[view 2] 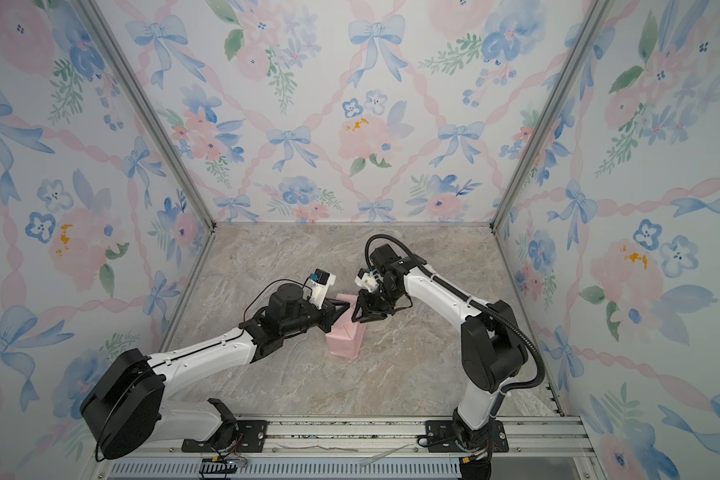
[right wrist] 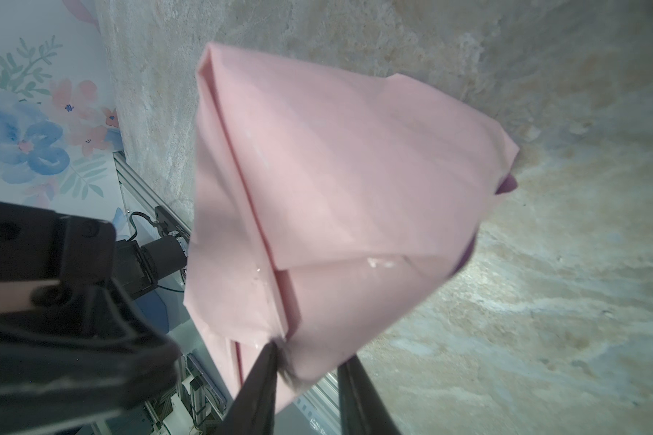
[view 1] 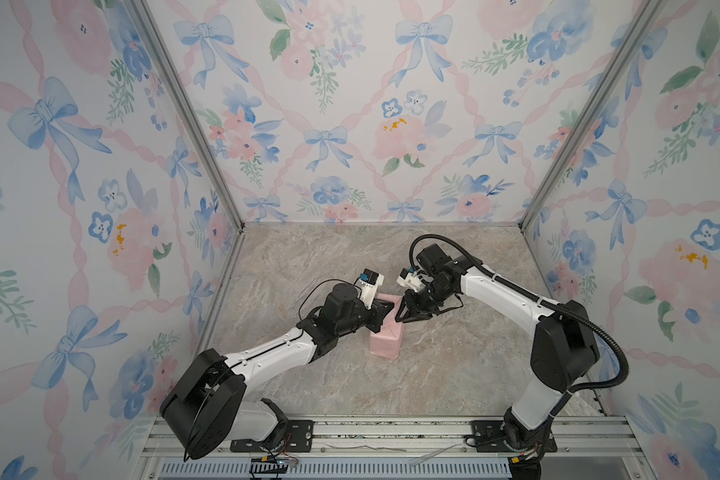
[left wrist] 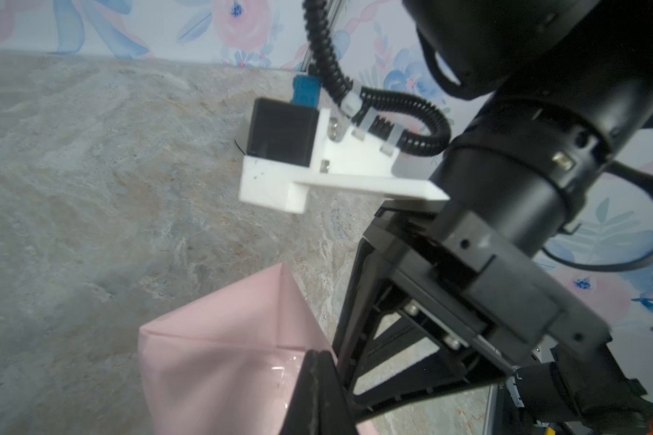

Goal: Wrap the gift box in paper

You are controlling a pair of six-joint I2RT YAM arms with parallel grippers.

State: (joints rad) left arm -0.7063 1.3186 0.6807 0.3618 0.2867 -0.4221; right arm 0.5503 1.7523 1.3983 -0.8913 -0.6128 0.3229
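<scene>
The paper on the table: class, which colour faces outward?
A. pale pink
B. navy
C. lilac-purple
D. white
A: the paper shows pale pink on nearly all its visible outer surface, in both top views and both wrist views.

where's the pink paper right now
In both top views the creased pale pink paper sits folded into a parcel near the middle of the marble table, between the left gripper and the right gripper.
</scene>
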